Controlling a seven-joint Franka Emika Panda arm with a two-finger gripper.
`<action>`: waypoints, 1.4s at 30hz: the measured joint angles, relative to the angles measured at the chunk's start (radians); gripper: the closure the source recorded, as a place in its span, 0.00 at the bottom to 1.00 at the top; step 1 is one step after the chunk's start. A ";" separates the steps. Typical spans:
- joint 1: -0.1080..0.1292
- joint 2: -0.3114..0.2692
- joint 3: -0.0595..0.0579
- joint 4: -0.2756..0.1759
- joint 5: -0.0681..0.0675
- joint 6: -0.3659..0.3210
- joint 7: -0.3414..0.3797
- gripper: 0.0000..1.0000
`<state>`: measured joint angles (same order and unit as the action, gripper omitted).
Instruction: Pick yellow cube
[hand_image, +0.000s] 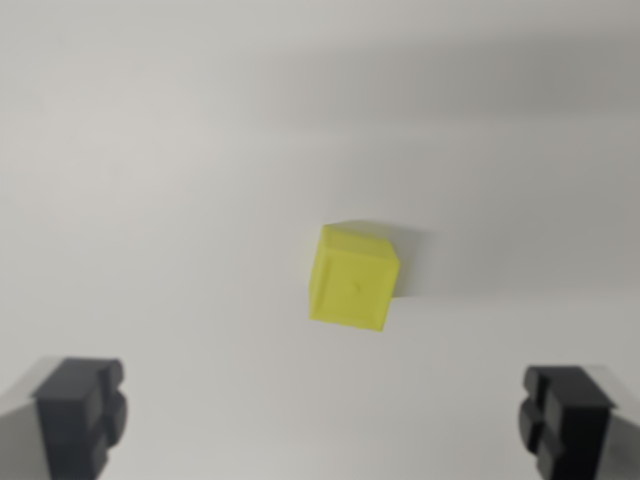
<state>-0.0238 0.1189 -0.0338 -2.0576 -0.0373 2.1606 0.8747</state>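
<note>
- Yellow plastic cube (352, 278) sits alone on the plain white table surface (150, 200), slightly turned.
- I see my dark two-fingered gripper (322, 420) spread wide, fingertips (80, 415) clear of it.

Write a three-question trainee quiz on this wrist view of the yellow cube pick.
1. True or false: the gripper already holds the yellow cube.
2. Where do the dark fingertips show? A) top corners B) bottom corners C) touching the cube's sides
3. Fill in: the cube sits on a plain ____ surface.

Key
1. False: the jaws stand wide apart and the cube lies clear of both fingertips.
2. B.
3. White.
</note>
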 joint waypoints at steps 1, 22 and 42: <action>-0.001 0.000 0.000 -0.006 0.000 0.007 0.002 0.00; -0.012 0.017 0.000 -0.133 0.008 0.155 0.035 0.00; -0.023 0.059 0.000 -0.233 0.018 0.298 0.063 0.00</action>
<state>-0.0465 0.1777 -0.0338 -2.2903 -0.0197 2.4591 0.9380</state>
